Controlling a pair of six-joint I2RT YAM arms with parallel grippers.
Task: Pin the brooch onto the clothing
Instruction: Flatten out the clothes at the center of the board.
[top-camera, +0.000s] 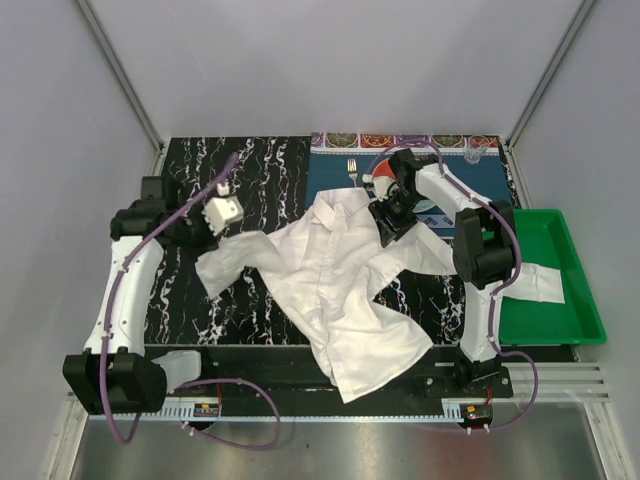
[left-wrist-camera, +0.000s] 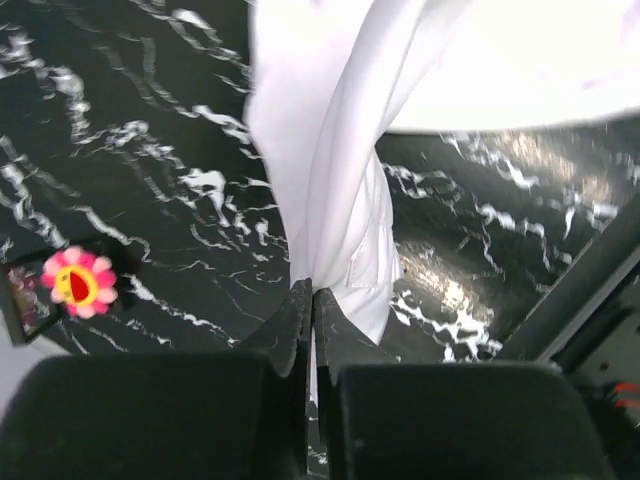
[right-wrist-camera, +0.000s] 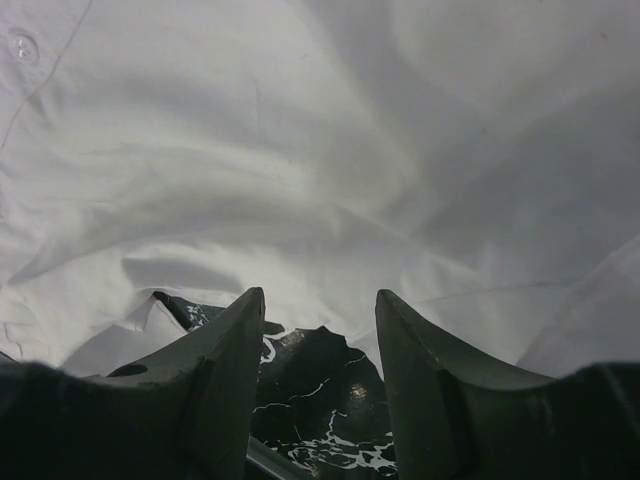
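The white shirt (top-camera: 340, 285) lies spread on the black marbled table (top-camera: 200, 300), one sleeve stretched to the left. My left gripper (top-camera: 205, 245) is shut on that sleeve; in the left wrist view the jaws (left-wrist-camera: 311, 292) pinch a fold of the sleeve (left-wrist-camera: 330, 180). The brooch (left-wrist-camera: 78, 281), a small pink flower with a yellow centre, lies on the table left of the left gripper. My right gripper (top-camera: 388, 225) is open over the shirt's upper part; in the right wrist view its fingers (right-wrist-camera: 320, 300) straddle bare table at the edge of the fabric (right-wrist-camera: 330, 150), holding nothing.
A green tray (top-camera: 575, 315) with a white cloth (top-camera: 540, 282) stands at the right. A blue placemat at the back holds a red-and-teal plate (top-camera: 382, 182) and a fork (top-camera: 352, 170). A clear glass (top-camera: 473, 153) stands at the back right.
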